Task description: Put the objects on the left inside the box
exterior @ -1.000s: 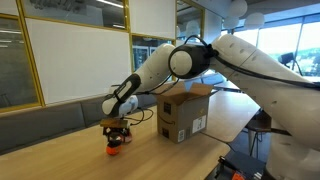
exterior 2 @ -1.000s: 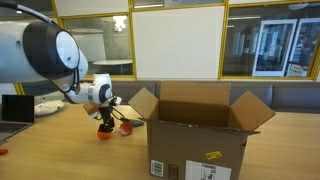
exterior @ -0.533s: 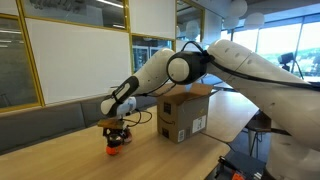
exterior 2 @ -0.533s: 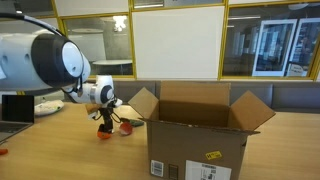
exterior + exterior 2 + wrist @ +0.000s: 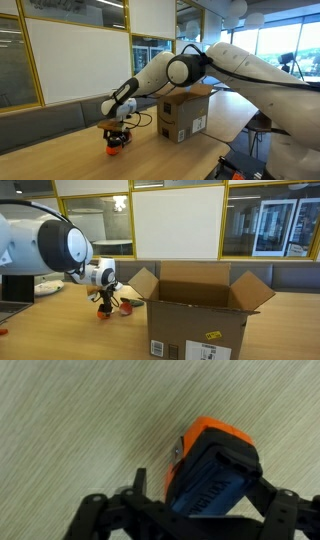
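Note:
An orange and blue object (image 5: 208,455) lies on the wooden table, in both exterior views (image 5: 115,144) (image 5: 104,312). My gripper (image 5: 200,485) is lowered straight over it (image 5: 117,130) (image 5: 105,301). Its jaws stand on either side of the object. A narrow gap shows at the left jaw, so the gripper reads as open around it. A second small red object (image 5: 125,306) lies just beside it. The open cardboard box (image 5: 185,115) (image 5: 195,320) stands upright on the table, apart from the objects, with its flaps spread.
A laptop (image 5: 12,288) and a white dish (image 5: 48,286) sit at the far end of the table. A tiny red item (image 5: 3,331) lies near the table's edge. Glass walls and a bench run behind the table.
The gripper has moved down toward the orange object and shifted only slightly sideways. The object and the box have not moved.

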{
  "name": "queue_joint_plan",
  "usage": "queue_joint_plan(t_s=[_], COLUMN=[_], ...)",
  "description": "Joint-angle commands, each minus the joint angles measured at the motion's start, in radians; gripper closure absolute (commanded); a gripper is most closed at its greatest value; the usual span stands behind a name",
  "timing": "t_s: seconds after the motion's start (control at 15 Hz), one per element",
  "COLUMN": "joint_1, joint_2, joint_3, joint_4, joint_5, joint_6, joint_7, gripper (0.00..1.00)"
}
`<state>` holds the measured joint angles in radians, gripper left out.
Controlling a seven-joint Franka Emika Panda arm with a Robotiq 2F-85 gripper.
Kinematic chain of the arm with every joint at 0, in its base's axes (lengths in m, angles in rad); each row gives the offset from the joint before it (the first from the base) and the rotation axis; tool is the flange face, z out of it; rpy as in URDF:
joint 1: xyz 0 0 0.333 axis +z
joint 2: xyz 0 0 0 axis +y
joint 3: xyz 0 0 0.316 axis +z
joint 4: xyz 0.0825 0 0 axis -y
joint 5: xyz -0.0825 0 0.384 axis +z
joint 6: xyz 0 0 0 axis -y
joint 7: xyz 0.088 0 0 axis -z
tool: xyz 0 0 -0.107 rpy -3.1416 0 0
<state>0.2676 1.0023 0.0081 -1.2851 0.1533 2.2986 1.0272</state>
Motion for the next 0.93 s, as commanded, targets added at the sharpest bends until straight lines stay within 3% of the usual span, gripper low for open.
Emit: queue_joint_plan(t_s=[0.0, 0.2, 0.33, 0.87], joint_1=[-0.005, -0.004, -0.004, -0.018], joint_2=[0.024, 0.023, 0.021, -0.109], joint_3=[0.017, 0.022, 0.022, 0.024], joint_4=[0.055, 0.056, 0.055, -0.042], joint_5=[0.017, 0.017, 0.016, 0.006], joint_6=[-0.029, -0.031, -0.034, -0.005], joint_7=[0.012, 0.015, 0.016, -0.045], gripper=[0.34, 0.58, 0.67, 0.67])
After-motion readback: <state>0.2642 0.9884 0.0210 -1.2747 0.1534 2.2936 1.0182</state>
